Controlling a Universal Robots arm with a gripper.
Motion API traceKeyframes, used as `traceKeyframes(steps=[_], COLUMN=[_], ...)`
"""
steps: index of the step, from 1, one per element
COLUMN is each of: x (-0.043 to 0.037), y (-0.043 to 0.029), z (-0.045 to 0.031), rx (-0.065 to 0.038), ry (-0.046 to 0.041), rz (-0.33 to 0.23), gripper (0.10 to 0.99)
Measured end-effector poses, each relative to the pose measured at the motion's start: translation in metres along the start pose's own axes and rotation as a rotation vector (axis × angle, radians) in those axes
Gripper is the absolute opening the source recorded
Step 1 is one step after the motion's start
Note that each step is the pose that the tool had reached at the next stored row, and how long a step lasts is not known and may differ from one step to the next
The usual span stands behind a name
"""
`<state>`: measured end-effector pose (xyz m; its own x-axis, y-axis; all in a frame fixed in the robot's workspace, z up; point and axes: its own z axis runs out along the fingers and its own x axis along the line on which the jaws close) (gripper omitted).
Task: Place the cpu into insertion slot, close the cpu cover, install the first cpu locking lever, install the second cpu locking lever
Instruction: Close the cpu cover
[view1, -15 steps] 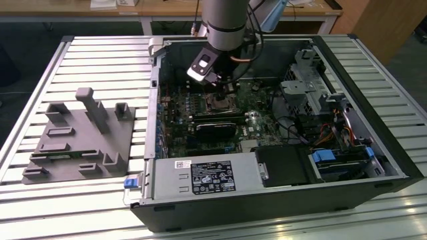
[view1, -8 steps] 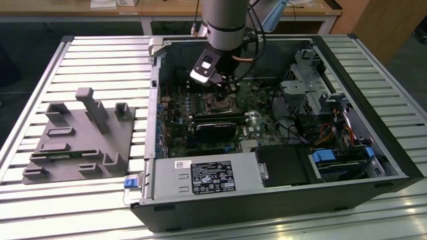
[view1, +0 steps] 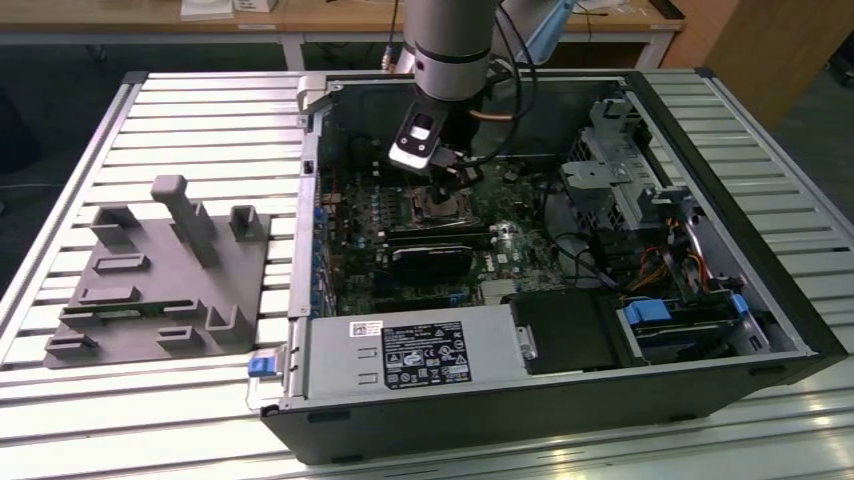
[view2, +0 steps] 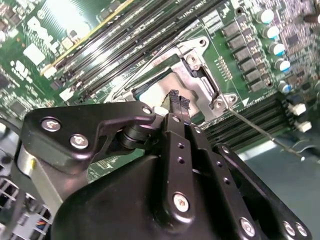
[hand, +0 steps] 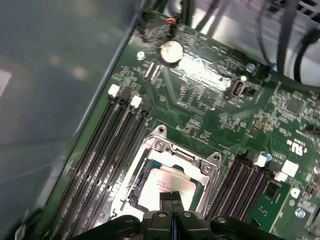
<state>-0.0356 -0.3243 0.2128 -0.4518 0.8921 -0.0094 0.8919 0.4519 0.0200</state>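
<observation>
Silver-grey and square, the cpu (hand: 160, 181) (view2: 152, 94) sits in the insertion slot (view1: 438, 205), its pale face turned up. The cpu cover (hand: 185, 155) (view2: 197, 75) frames it. In both wrist views the thin metal plate seems to lie down flat over the socket, with the chip's face showing through the cut-out. A thin wire lever (view2: 260, 131) runs out from one corner of the socket across nearby black slots; whether it is latched cannot be told.

Right over the chip's face is the hand (hand: 172, 197) (view2: 178, 100) (view1: 451, 178). Its two black fingertips are pressed together with nothing between them. Whether they touch the metal face or hang just above it cannot be told.

Long black memory slots (hand: 107, 150) run beside the socket on the green motherboard (hand: 200, 100), and a round coin battery (hand: 170, 52) sits farther along the board.

In the exterior view the arm (view1: 447, 40) reaches down into an open computer case (view1: 747, 330) lying on its side on a ribbed metal tabletop (view1: 200, 110). A grey moulded fixture (view1: 160, 270) with upright posts rests on the tabletop toward the exterior view's left, well apart from the socket and just beside the case.
</observation>
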Motion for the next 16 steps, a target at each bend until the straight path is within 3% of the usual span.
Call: traceKeyframes(steps=[16], x=[0.0002], y=[-0.0003], z=[0.0001], rx=[0.000], ry=[0.0000], rz=[-0.250], gripper=[0.106])
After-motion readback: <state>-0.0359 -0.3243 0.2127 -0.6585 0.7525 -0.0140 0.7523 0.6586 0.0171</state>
